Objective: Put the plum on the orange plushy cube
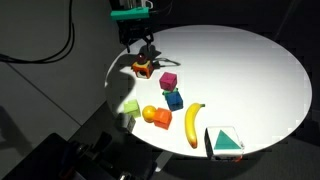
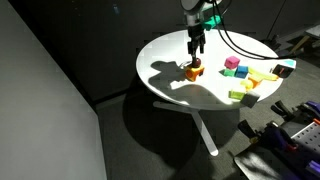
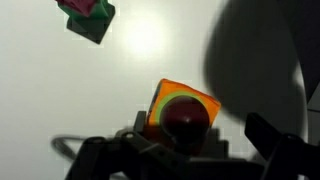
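Note:
The orange plushy cube [image 3: 180,108] has a green ring on its top face. It stands on the white round table near the edge in both exterior views [image 1: 142,70] [image 2: 192,72]. The dark plum [image 3: 186,119] rests on top of the cube and also shows in an exterior view [image 2: 196,64]. My gripper [image 3: 198,135] hangs directly over them [image 1: 146,52] [image 2: 196,46]. Its jaws are open, one finger on each side of the plum, with a gap showing on the right side.
A magenta cube [image 1: 168,80] [image 3: 88,15], a blue cube [image 1: 174,99], a banana [image 1: 193,122], a yellow-orange ball [image 1: 150,112], a plain orange block [image 1: 161,120] and a teal-and-white box [image 1: 225,141] lie on the white table [image 1: 250,70]. The table edge is close to the cube.

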